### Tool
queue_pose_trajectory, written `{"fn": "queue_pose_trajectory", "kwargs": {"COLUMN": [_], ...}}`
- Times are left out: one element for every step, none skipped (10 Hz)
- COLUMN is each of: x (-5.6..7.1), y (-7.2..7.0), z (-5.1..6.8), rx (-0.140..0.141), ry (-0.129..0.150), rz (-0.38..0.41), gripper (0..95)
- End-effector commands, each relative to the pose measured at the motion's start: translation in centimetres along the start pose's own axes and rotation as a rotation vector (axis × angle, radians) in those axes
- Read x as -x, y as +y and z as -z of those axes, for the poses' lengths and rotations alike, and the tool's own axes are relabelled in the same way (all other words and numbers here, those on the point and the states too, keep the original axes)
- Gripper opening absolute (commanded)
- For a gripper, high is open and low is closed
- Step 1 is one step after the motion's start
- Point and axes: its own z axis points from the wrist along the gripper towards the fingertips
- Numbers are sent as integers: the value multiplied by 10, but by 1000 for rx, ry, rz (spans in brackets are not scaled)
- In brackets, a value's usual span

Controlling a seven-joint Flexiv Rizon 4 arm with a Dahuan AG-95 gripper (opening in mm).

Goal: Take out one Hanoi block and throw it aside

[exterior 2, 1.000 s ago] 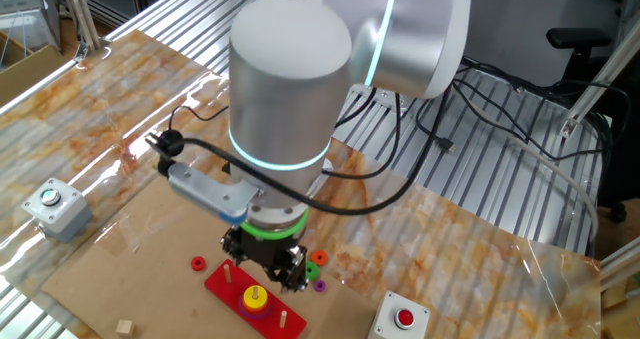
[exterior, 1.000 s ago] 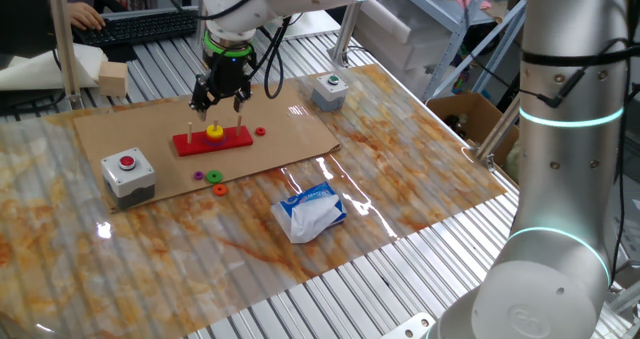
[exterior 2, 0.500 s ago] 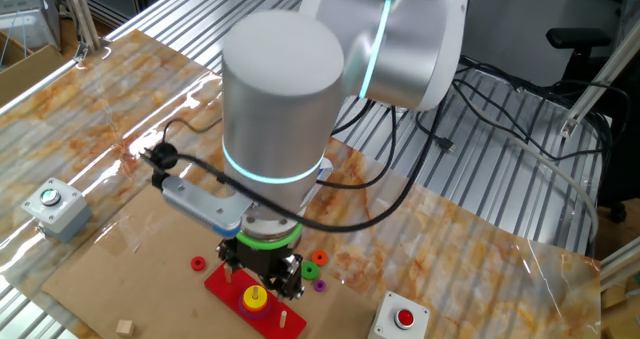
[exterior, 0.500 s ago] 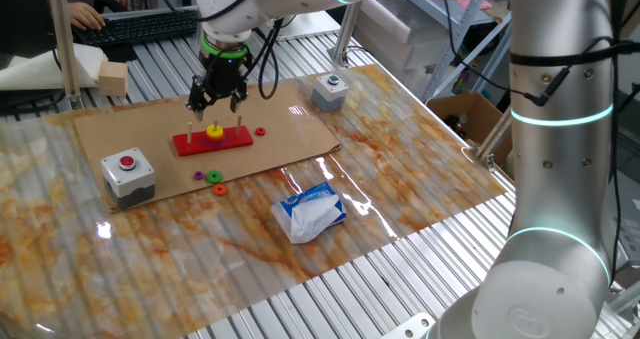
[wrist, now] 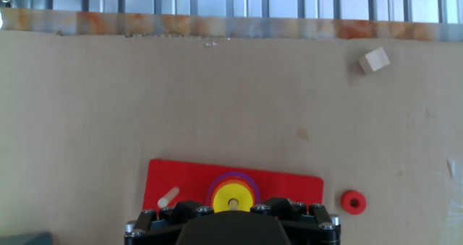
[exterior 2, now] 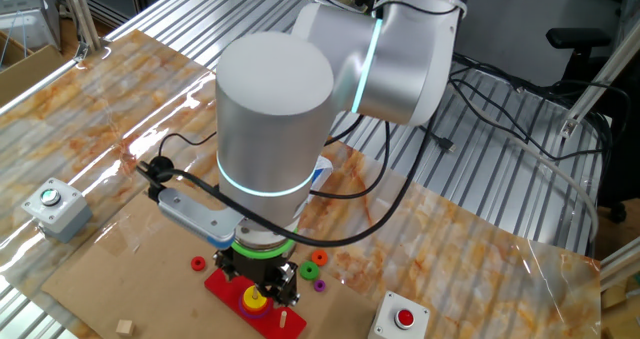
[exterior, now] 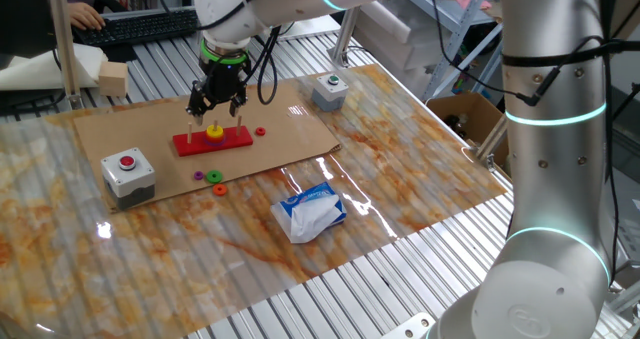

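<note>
I hang just above the yellow Hanoi block [wrist: 231,202], threaded on the middle peg of the red base [wrist: 181,180]; my jaws are spread. Farther right lies a wooden cube [wrist: 374,60].

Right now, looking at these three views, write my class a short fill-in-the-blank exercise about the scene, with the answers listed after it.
1. The yellow Hanoi block sits on the middle peg of the ____ base.
2. The gripper hangs directly above the ____ block.
3. On the cardboard beside the base lies a loose ____ ring.

Answers: red; yellow; red
</note>
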Motion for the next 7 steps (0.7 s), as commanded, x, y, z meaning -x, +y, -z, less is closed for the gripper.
{"fn": "queue_pose_trajectory", "kwargs": {"x": [0,1,1,1,1,1,1], "y": [0,0,0,0,0,0,0], "z": [-2,-5,-8,-9,-11,-12,-14], "rx": [2,3,2,2,1,1,2], "ry": [0,1,1,1,2,2,3], "rz": [-4,-5,-9,-10,-13,-12,-12], "gripper": [760,760,760,760,760,760,760]}}
